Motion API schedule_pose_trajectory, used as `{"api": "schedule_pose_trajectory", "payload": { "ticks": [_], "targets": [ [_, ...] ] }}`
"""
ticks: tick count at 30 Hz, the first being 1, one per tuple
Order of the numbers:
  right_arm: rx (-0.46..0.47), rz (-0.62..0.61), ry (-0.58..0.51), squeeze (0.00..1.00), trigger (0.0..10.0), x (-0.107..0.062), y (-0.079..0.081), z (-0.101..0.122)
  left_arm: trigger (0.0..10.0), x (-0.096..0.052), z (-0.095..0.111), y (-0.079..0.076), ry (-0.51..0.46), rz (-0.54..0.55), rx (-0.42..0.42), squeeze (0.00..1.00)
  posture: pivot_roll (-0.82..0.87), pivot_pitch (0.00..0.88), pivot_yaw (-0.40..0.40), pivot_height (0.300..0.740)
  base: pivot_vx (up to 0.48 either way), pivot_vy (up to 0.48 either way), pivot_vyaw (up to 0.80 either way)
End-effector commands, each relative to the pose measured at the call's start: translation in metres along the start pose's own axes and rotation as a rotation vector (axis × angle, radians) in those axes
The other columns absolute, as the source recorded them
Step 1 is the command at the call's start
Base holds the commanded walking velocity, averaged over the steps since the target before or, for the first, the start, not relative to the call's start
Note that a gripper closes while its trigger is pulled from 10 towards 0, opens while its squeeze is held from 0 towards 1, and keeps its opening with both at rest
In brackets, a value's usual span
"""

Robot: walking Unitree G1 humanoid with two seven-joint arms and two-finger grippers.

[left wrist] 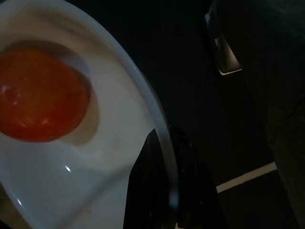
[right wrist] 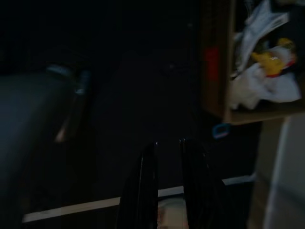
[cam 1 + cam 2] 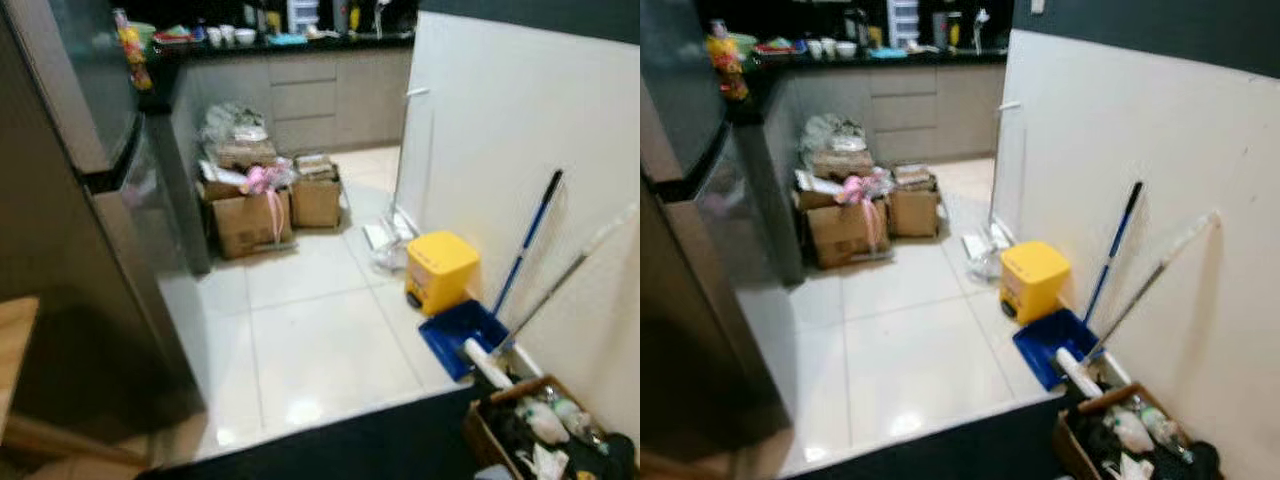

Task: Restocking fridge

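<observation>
White bowl (image 1: 71, 157) with an orange thing (image 1: 40, 98) is pinched by the left end effector (image 1: 164, 191), fridge (image 3: 60, 200) at ten o'clock.

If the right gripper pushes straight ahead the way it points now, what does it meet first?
Hard to say: the right gripper points into dark floor. The cardboard box sits off to one side, probably not in line. Depth is unclear in this dim view.

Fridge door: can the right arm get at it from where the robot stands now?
Probably not yet. The fridge stands at the robot's left, across open tile floor, while the right claw hangs low over dark flooring beside a cardboard box. Nothing blocks the way; the robot would likely need to turn and step closer.
</observation>
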State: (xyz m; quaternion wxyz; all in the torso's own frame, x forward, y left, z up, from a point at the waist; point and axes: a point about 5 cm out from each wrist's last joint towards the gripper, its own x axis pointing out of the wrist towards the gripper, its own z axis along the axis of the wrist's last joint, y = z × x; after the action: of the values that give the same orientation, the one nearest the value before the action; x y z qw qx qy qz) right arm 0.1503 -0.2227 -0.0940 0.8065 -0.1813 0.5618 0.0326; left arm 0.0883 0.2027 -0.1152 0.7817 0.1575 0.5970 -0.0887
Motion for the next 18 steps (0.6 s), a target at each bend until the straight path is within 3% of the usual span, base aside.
{"api": "schedule_pose_trajectory", "payload": {
  "ticks": [1, 18],
  "targets": [
    [0.019, -0.011, 0.002, 0.0, 10.0, -0.0003, -0.0056, -0.0013, 10.0, 0.0006, 0.014, 0.0028, -0.053, 0.009, 0.001, 0.0, -0.06, 0.0, 0.026, 0.74, 0.364, 0.0, 0.0],
    [0.024, -0.006, -0.001, 0.0, 10.0, -0.0003, -0.0056, -0.0004, 10.0, 0.0007, 0.0137, 0.0005, -0.053, 0.003, -0.004, 0.0, -0.07, 0.0, 0.024, 0.74, 0.364, 0.0, 0.0]
  ]
}}
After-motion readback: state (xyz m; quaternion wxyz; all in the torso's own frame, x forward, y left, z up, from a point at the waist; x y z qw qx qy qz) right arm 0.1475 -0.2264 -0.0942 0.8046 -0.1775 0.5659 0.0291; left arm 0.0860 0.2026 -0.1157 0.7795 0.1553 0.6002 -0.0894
